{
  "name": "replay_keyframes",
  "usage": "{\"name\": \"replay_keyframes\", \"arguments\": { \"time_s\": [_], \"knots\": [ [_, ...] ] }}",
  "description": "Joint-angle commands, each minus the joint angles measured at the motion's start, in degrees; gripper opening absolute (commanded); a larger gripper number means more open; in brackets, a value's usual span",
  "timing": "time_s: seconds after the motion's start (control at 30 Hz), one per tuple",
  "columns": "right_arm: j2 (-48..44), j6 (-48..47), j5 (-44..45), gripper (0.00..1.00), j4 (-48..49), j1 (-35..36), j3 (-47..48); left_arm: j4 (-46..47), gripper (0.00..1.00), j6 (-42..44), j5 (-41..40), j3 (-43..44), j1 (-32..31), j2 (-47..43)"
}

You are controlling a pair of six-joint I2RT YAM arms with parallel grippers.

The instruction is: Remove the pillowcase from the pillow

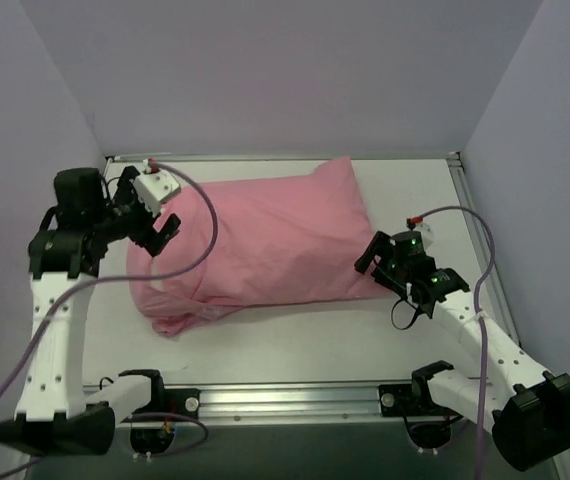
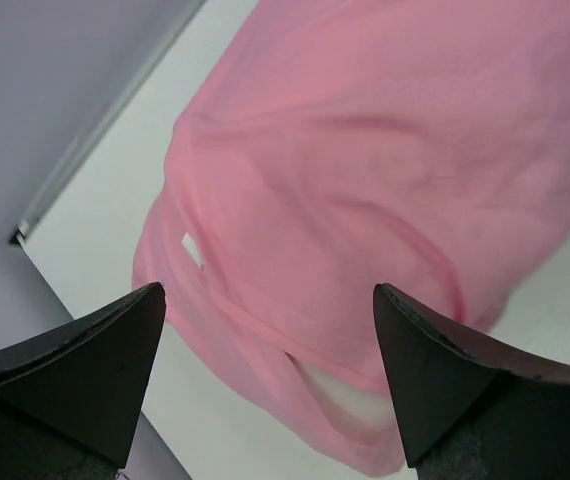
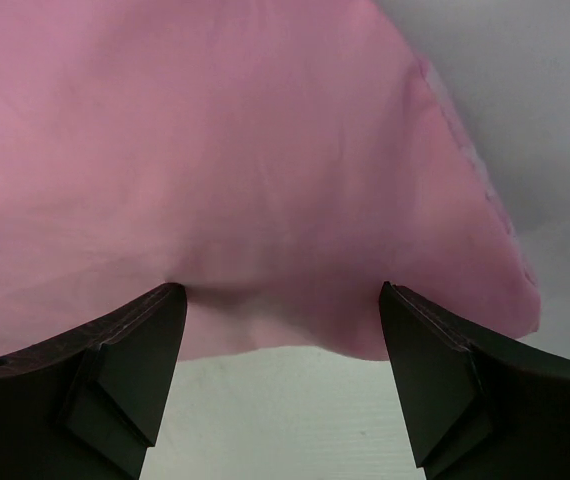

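From above, the pillowcase [image 1: 275, 240] lies on the white worktop [image 1: 305, 340], filling most of its middle. Its long axis runs left to right, slanted a little. The smooth, closed end points to the far right. The bunched, wrinkled end points to the near left, where loose folds spill onto the worktop. The left pincer [image 1: 162, 232] hangs over that wrinkled left end, released, its fingers spread with nothing between them. The right pincer [image 1: 368, 258] sits low at the near right corner of the pillowcase and faces into it. How it stands is hard to judge from this height.

The left wrist view looks down on the bunched end. The pink cloth runs from the upper right down towards the two dark fingers [image 2: 85, 370], which stand wide apart and clear of the fabric. Between the folds near the bottom a strip of the white pillow [image 2: 350, 395] shows through the mouth of the cover, which the overhead view barely reveals.

The right wrist view shows the closed end close up. Pink cloth fills the upper part, its seamed corner pointing down to the right. The fingers [image 3: 115, 370] are apart, released, with bare worktop between them and the cloth edge just inside their tips.
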Motion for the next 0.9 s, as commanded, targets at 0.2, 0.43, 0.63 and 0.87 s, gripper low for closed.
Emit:
{"name": "replay_keyframes", "arguments": {
  "time_s": [0.2, 0.43, 0.63, 0.87],
  "knots": [
    [9.1, 7.8, -4.6, 0.76, 17.1, 0.5, -7.3, 16.2, 0.99, -8.6, -17.7, -4.9, 6.6, 29.6],
    [26.2, -2.0, -2.3, 0.36, 18.9, -9.5, 10.2, 12.3, 0.4, -6.0, -3.3, -15.1, 4.1, 21.7],
    [38.1, -13.7, 1.1, 0.55, 8.9, -14.6, 32.0, 9.8, 0.05, -8.1, 3.4, -19.3, -8.3, 14.0],
    [29.6, -24.3, 4.6, 0.78, 2.2, -9.2, 36.9, 10.6, 0.12, -13.7, 1.3, -15.3, -11.9, 13.5]
  ]
}}
